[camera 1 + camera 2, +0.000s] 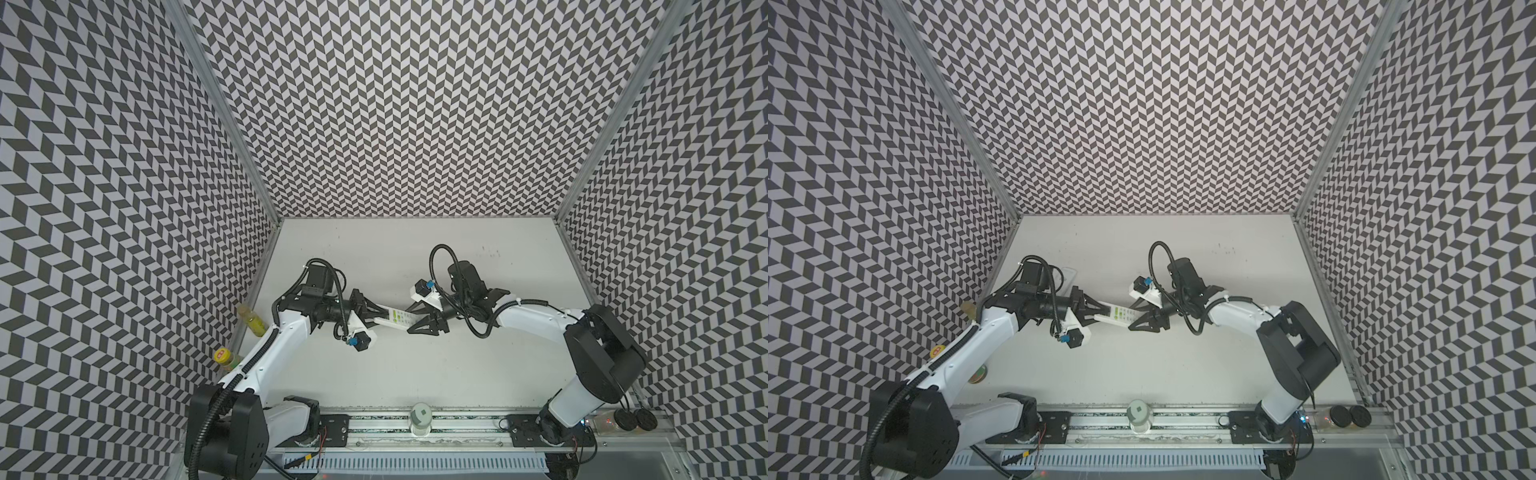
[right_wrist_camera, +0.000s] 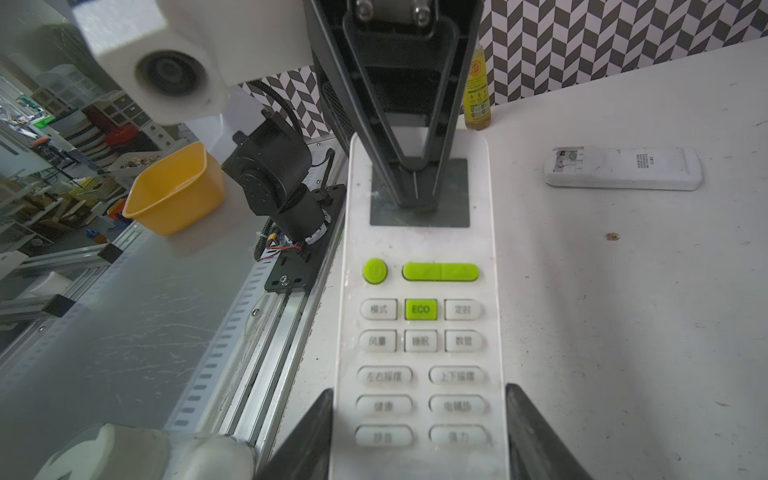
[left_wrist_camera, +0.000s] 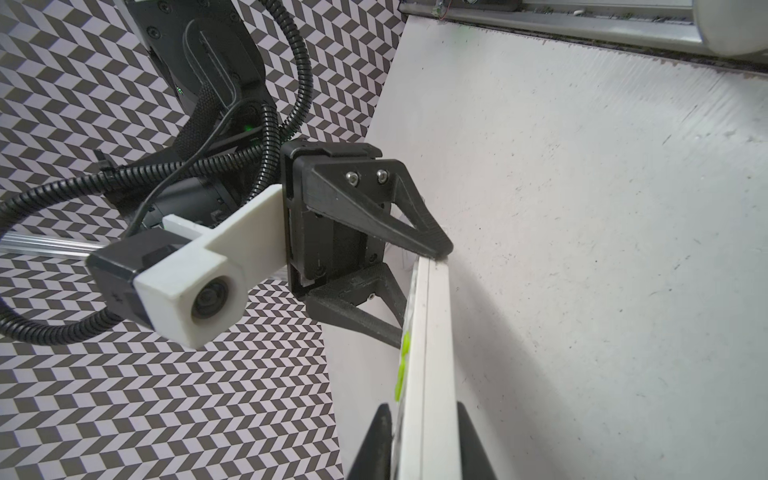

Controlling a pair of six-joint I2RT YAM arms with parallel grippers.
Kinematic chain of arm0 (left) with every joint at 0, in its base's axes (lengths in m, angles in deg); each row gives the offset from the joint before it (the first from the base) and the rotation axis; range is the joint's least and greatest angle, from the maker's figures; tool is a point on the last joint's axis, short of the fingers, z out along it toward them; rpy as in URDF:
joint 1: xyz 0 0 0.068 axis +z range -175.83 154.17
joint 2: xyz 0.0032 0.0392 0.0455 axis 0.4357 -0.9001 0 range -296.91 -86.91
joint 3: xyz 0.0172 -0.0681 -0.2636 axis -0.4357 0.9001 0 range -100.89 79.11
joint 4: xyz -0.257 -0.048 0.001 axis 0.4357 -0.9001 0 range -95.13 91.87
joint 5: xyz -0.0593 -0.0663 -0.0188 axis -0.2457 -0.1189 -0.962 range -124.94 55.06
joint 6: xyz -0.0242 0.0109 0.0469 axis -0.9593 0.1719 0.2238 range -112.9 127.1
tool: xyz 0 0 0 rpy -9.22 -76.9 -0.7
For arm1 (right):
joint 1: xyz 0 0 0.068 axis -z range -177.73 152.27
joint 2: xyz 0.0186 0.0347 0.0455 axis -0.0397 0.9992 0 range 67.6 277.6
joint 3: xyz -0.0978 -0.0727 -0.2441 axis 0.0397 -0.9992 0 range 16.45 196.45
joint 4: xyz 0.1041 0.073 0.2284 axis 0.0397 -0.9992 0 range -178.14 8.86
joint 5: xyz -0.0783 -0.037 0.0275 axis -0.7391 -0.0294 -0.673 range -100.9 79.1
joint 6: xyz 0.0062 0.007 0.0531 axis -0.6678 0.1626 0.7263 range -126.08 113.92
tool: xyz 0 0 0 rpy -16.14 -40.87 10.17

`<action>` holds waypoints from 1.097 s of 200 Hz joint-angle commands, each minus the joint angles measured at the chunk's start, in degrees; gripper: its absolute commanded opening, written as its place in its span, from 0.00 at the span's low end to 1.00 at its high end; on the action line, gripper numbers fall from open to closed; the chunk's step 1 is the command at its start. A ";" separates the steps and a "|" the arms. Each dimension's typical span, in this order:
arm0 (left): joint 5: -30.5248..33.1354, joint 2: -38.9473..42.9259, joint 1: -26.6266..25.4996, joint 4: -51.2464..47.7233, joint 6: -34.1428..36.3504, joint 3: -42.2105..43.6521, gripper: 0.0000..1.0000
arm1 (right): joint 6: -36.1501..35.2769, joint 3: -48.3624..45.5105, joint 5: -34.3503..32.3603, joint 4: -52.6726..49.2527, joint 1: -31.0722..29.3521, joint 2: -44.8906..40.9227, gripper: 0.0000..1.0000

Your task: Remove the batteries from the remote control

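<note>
White table (image 2: 623,311) bears a yellow-liquid bottle (image 2: 477,95); remote control (image 2: 419,353) held above.

White remote (image 2: 419,245) — lime buttons (image 2: 440,272), chevron walls (image 1: 415,104)

A white-capped jar (image 1: 420,417) is sitting on the front rail (image 1: 457,430), two black caps (image 1: 623,419) lying at its right end, a yellow tub (image 2: 174,187) sitting beyond it.

Over the middle of the bench (image 1: 415,365), a white remote (image 1: 395,320) with green buttons bridges the left end effector (image 1: 380,314) and right end effector (image 1: 411,321), one end between each pair of fingers. Two yellow bottles (image 1: 253,324) stand at the bench's left edge
</note>
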State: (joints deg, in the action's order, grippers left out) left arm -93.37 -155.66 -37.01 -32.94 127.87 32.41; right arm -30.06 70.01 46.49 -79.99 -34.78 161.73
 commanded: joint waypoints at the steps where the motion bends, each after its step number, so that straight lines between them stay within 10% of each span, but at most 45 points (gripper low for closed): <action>1: -1.34 -0.51 0.59 -3.99 34.72 -0.76 0.00 | -4.65 0.50 -1.86 3.20 -0.91 -3.17 0.57; 73: 1.42 -0.55 1.51 -9.69 20.31 -3.69 0.00 | -1.63 -3.86 -8.94 8.00 0.29 -12.87 0.67; 219: 9.88 -1.39 -6.50 8.59 -86.12 -6.81 0.00 | 24.64 -22.98 -28.88 28.56 3.92 -31.24 0.62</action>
State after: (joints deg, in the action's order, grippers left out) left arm -84.24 -158.37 -42.60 -28.92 64.70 24.59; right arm -9.69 48.76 19.26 -55.25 -30.94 131.83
